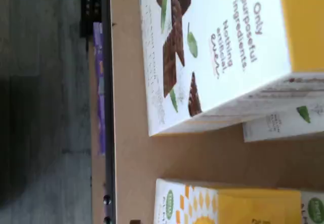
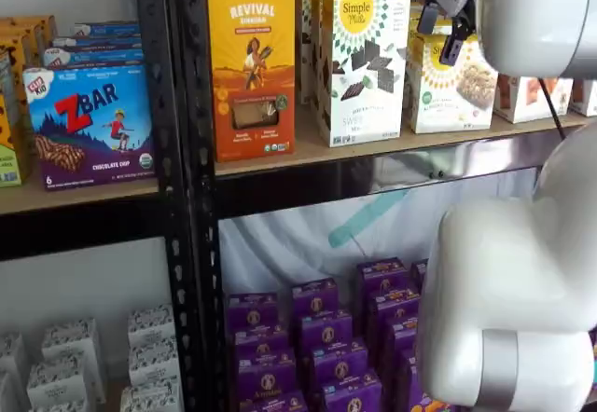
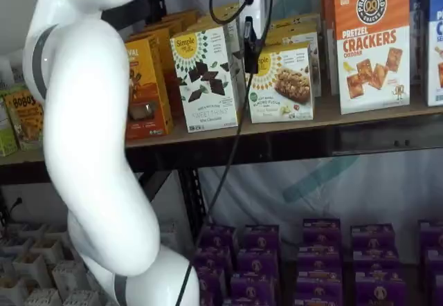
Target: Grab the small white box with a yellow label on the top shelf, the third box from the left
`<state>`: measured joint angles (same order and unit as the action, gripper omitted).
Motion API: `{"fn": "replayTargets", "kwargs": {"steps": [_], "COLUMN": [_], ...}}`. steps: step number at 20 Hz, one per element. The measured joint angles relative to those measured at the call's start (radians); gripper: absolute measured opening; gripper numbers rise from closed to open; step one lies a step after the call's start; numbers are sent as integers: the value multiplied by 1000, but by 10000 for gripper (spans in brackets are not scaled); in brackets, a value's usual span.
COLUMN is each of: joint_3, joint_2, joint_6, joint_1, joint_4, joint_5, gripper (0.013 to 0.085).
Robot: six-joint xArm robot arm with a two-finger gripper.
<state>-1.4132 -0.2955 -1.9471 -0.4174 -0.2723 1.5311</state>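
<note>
The small white box (image 3: pixel 282 84), short with a yellow sunburst label and an oat-bar picture, stands on the top shelf (image 3: pixel 291 127) and shows in both shelf views (image 2: pixel 454 90). In the wrist view its yellow top and sunburst (image 1: pixel 230 206) lie across a strip of bare tan board (image 1: pixel 136 153) from the taller carton. My gripper (image 3: pixel 249 55) hangs from a white body, its black fingers in front of the box's left edge, below the height of its top. In a shelf view the gripper (image 2: pixel 454 47) shows only as a dark piece. No gap between the fingers shows, and they hold no box.
A taller white carton with dark chocolate pieces (image 3: pixel 205 77) stands just left of the small box, and an orange Revival carton (image 2: pixel 252 67) left of that. A pretzel crackers box (image 3: pixel 371 43) stands to the right. Purple boxes (image 2: pixel 317 337) fill the lower shelf. My white arm (image 3: pixel 90 154) blocks part of the view.
</note>
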Motion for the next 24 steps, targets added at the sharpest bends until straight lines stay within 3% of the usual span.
{"fn": "replayTargets", "kwargs": {"steps": [15, 24], "joint_3": [-134, -156], "joint_2": [115, 141], "joint_6": [49, 68], "joint_1": [67, 97], "joint_4": [159, 225], "joint_5": [132, 156], "gripper": [850, 850]}}
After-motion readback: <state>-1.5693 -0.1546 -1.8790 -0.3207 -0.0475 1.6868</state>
